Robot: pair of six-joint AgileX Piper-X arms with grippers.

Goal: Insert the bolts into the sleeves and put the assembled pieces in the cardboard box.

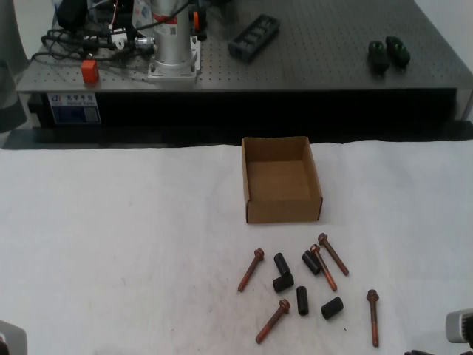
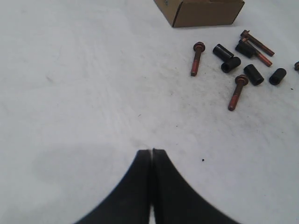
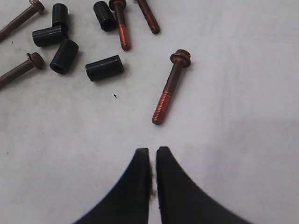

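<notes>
– White cloth covers your desk [image 1: 111, 244] over the lower two-thirds of the high view. At the top runs a black perforated plate [image 1: 332, 66] w/ a metal post [image 1: 174, 44] and an orange block [image 1: 89, 70] at upper left. What's on the cloth?
– The cardboard box [image 1: 284, 211] is at frame centre, top open, its brown floor showing. Below it, lower centre-right, you've got five bolts and five sleeves, all loose, every bolt outside a sleeve.
– Bolt pos.?
– One bolt [image 1: 250, 270] is on the cluster's left, a second bolt [image 1: 273, 321] below it. A paired bolt [image 1: 323, 268] and its neighbour bolt [image 1: 333, 254] lie side by side at the cluster's upper right. The lone bolt [image 1: 373, 317] is off to the right, apart from the rest.
– Sleeves?
– An upper sleeve [image 1: 281, 262] touches an angled sleeve [image 1: 283, 282] mid-cluster. A third sleeve [image 1: 310, 262] is just beside the paired bolt. The last two, a low sleeve [image 1: 302, 300] and a tilted sleeve [image 1: 332, 308], lie along the cluster's bottom.
– Fingers?
– Your left fingers [image 2: 138, 186] are pressed together, holding nothing, over bare cloth, well apart from the parts. Your right fingers [image 3: 133, 186] show a hairline gap, nothing between them, and sit near the lone bolt's threaded end.
</notes>
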